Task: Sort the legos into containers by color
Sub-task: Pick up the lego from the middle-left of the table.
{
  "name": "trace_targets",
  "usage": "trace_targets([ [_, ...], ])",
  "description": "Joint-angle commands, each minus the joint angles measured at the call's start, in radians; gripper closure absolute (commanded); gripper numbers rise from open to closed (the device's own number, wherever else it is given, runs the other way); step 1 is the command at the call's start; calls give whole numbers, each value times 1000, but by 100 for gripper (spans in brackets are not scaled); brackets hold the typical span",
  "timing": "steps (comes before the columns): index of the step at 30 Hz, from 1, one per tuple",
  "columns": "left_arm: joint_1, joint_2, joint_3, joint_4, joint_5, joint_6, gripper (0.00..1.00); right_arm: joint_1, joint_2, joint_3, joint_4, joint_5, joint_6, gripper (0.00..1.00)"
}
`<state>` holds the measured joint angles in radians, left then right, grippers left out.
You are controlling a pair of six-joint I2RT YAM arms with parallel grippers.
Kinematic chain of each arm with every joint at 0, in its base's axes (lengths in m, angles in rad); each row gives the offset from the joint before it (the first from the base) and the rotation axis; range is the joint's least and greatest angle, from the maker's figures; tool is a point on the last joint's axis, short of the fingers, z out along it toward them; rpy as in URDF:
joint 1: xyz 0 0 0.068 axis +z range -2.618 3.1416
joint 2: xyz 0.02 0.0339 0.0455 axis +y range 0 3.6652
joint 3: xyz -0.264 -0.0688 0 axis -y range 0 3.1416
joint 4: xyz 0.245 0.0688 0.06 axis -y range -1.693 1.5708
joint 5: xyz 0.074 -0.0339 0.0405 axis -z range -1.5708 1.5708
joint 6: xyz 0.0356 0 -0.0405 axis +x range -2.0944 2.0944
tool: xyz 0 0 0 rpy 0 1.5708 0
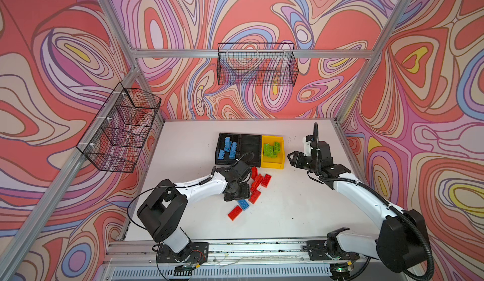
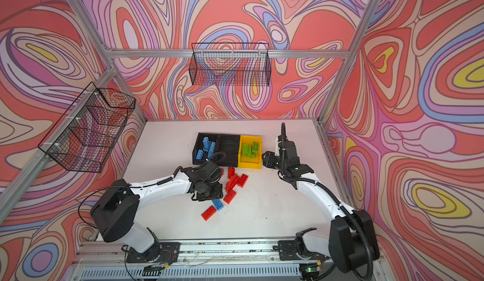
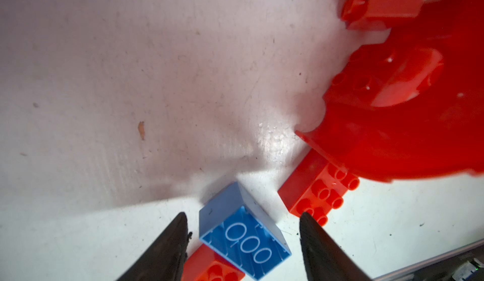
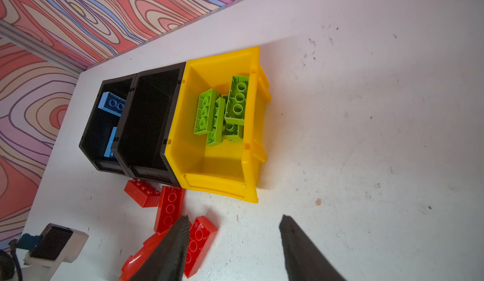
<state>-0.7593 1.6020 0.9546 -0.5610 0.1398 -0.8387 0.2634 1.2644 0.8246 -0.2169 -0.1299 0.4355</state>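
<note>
- In both top views my left gripper [image 1: 237, 192] points down at the white desk [image 1: 301, 214], right over the single loose blue plastic studded brick [image 1: 243, 204]. I count five red plastic bricks [image 1: 254, 196] scattered around this gripper. My wrist may hide more.
- Beyond it stand three joined open-top plastic bins. The outer black bin [image 1: 219, 142] holds about four blue bricks [image 1: 232, 150]. The middle black bin [image 1: 250, 146] is empty, and I judge it is kept for red. The yellow bin [image 1: 272, 165] holds the lime green bricks [image 1: 272, 150].
- My right gripper [image 1: 292, 159] hovers just beside the yellow bin. I judge it is parked there to leave the pile to the other arm.
- Left wrist view: the left gripper's jaws are spread, grasping nothing yet. The blue plastic studded brick [image 3: 243, 237] lies hollow side up between them, skewed to the jaws. Neither finger [image 3: 167, 248] touches it, as far as I can tell. One red brick [image 3: 214, 269] touches its near end. A second [image 3: 317, 188] sits just beside the other finger, so closing may nudge it.
- Right wrist view: the right gripper [image 4: 233, 216] is released and empty, with bare desk between its fingers. Ahead of it the yellow bin [image 4: 217, 180] shows at least four overlapping lime green bricks [image 4: 222, 112]; I cannot count them exactly. Beside one finger lie three red rectangular bricks and one red arch-shaped piece [image 4: 138, 258].
</note>
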Motion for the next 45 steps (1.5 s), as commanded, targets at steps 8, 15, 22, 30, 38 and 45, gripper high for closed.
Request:
trace_targets([
  [8,-5,-32,-53,-13,43,-43,30,2,0,-14,3,1,4,40],
  [15,-6,21,-35,42,65,-51,32,3,1,-12,3,1,5,40],
  [22,-6,65,-25,82,95,-54,38,2,-5,-16,-4,10,3,41],
  [30,-6,81,-30,88,99,-48,52,3,1,-18,3,9,3,41],
  [38,-6,86,-20,61,76,-18,64,2,4,-15,5,7,1,41],
  [45,17,87,-1,30,46,31,71,2,3,-7,-2,13,-6,41],
])
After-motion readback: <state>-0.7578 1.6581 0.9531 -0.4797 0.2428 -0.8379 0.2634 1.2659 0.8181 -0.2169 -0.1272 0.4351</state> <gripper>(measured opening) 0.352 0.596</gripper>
